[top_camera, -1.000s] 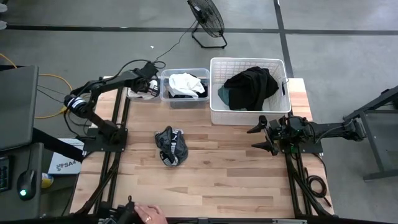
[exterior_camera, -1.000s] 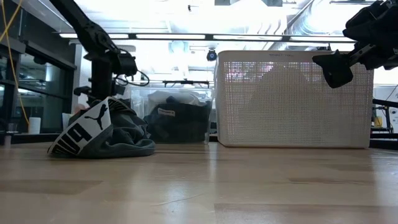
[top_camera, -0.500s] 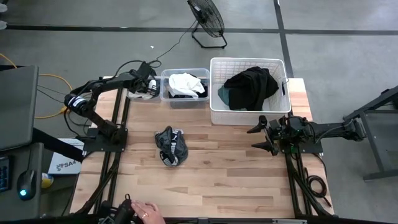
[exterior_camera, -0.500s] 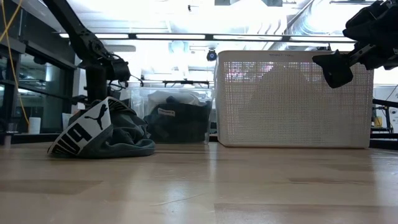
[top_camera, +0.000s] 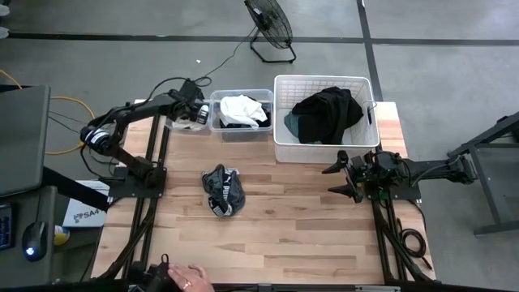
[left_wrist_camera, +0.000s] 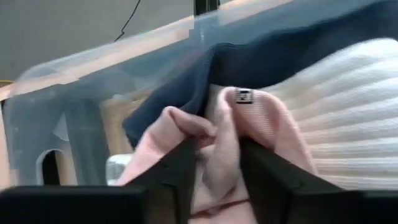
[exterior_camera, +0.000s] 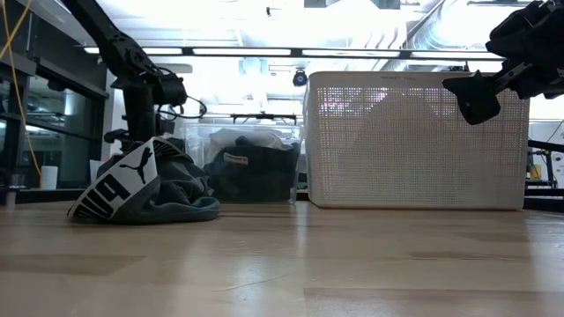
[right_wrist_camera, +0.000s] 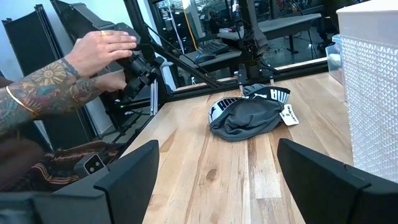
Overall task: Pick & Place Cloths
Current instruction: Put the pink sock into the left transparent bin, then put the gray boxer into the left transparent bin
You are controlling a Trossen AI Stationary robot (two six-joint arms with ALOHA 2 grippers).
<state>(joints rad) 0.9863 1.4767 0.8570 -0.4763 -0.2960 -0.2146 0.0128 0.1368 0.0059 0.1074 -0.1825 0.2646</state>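
At upper left of the overhead view, the left claw [top_camera: 199, 111] is letting go of a pink cloth [left_wrist_camera: 217, 134] between its fingers beside the clear bin [top_camera: 241, 128], while the right claw [top_camera: 339, 174] waits open over the counter [top_camera: 292, 227].

Two clear bins [top_camera: 240, 114], one white basket [top_camera: 324, 150], one fan [top_camera: 270, 26] — one garment [top_camera: 223, 191] on the table.

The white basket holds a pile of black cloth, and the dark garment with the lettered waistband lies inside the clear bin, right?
Not quite. The garment with the lettered waistband lies on the bare table, as the high view shows. The white basket does hold the black cloth.
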